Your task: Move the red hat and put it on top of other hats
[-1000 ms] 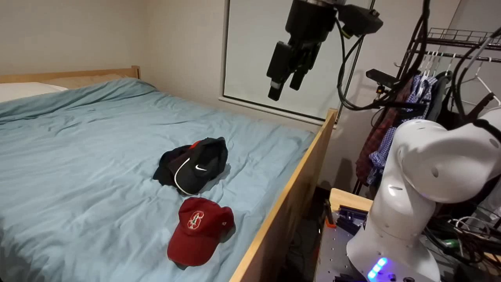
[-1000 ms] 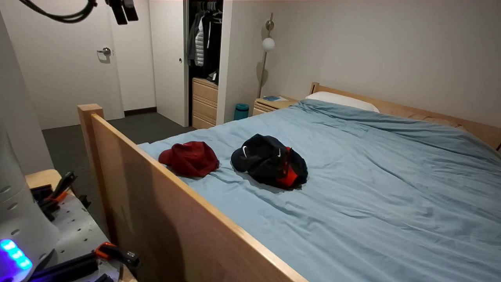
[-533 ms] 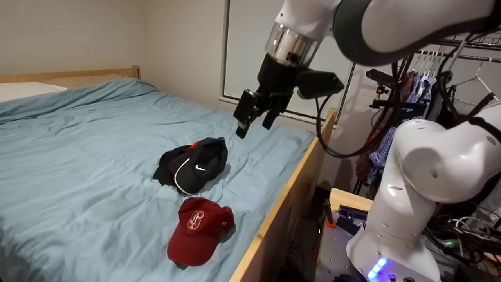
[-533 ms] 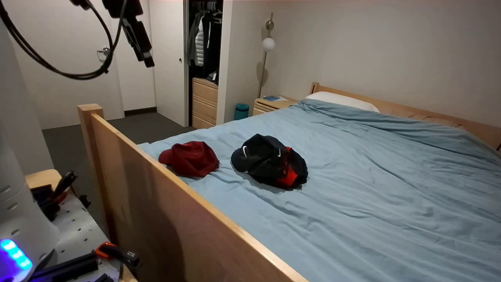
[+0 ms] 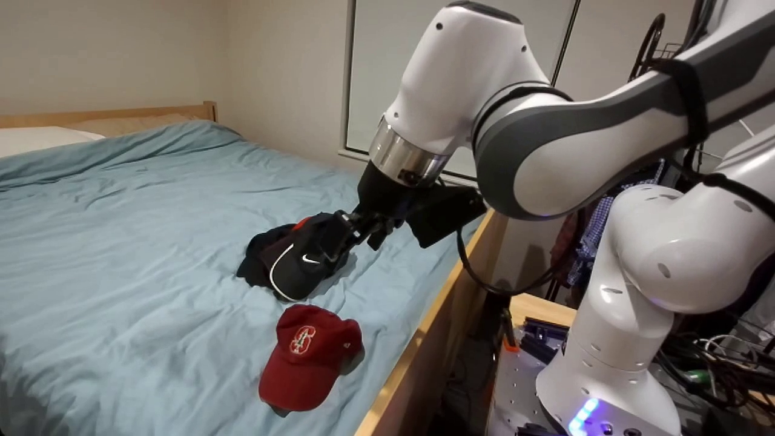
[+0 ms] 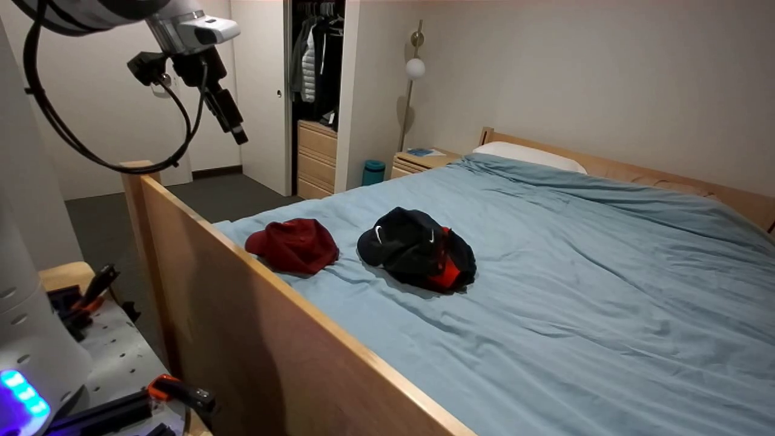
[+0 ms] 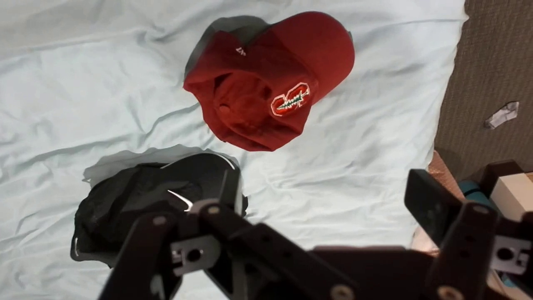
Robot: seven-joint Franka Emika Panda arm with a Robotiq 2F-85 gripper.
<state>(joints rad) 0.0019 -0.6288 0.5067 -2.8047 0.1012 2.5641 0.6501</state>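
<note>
1. Red hat first: it's sitting crown up on the bed, brim turned away from the heap, nothing gripping it. In my wrist view the crown is sunk in, with soft folds standing around the dip.

2. Right beside it, my target: the black hats, bunched together, a red patch showing among them. A strip of bed lies between them and the red hat, so near, but apart. How many hats make that heap? Can't tell from here.

3. Now the gripper: in an exterior view it covers part of the black hats, but I judge that's line of sight only. I see it hanging in the air in an exterior view, where the footboard stands in front of the bed. Fingers spread wide, nothing between them.

4. Score so far: no pick, no carry, no placing. I'd call this the reach.

5. Left to do: get over the red hat, go down, pinch a fold of crown, lift, cross to the black hats, let go on top. That lumpy heap could tip it off, so I'd want a gentle release.
</note>
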